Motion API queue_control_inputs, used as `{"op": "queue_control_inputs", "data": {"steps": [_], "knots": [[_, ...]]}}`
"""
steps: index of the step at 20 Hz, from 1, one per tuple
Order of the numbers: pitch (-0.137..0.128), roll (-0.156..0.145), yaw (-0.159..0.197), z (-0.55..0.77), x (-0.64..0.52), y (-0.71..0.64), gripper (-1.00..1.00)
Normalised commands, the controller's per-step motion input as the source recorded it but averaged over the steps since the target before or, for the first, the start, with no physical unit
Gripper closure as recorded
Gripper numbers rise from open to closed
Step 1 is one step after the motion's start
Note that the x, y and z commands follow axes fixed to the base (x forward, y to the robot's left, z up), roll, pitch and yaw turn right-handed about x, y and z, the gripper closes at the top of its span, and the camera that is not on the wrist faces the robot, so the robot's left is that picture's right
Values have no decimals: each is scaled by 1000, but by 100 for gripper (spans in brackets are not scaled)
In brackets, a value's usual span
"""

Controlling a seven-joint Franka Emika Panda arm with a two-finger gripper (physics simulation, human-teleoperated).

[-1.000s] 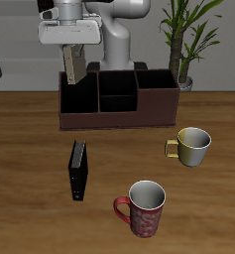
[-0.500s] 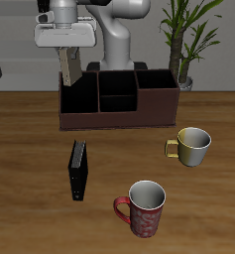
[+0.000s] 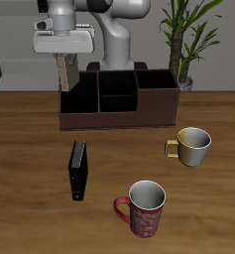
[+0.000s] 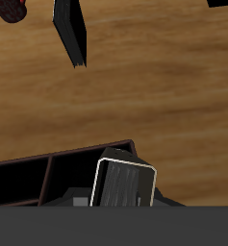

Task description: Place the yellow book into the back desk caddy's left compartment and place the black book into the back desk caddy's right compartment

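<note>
My gripper is shut on the yellow book, a greyish-beige book that hangs upright from the fingers. It is held above the outer end wall of the back desk caddy, beside its left compartment. The right compartment at the other end holds nothing I can see. The black book stands upright on the table, nearer the front edge than the caddy. In the wrist view the yellow book shows end-on over the caddy's corner, with the black book beyond.
A beige mug stands on the table in front of the caddy's far end. A red mug stands close to the front edge. A potted plant stands behind the caddy's right compartment.
The gripper has carried the yellow book sideways from over the left compartment toward the caddy's outer end, and a little lower. The black book and both mugs have not moved.
</note>
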Motion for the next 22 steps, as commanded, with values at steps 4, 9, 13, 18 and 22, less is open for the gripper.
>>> {"op": "queue_control_inputs", "data": {"steps": [4,9,13,18,22], "knots": [[15,-8,-24,-143,17,33,100],[27,20,-23,-141,-50,71,100],[16,26,-1,-173,-101,116,100],[-15,-3,6,-101,-41,72,100],[-29,-46,31,-187,-4,7,100]]}}
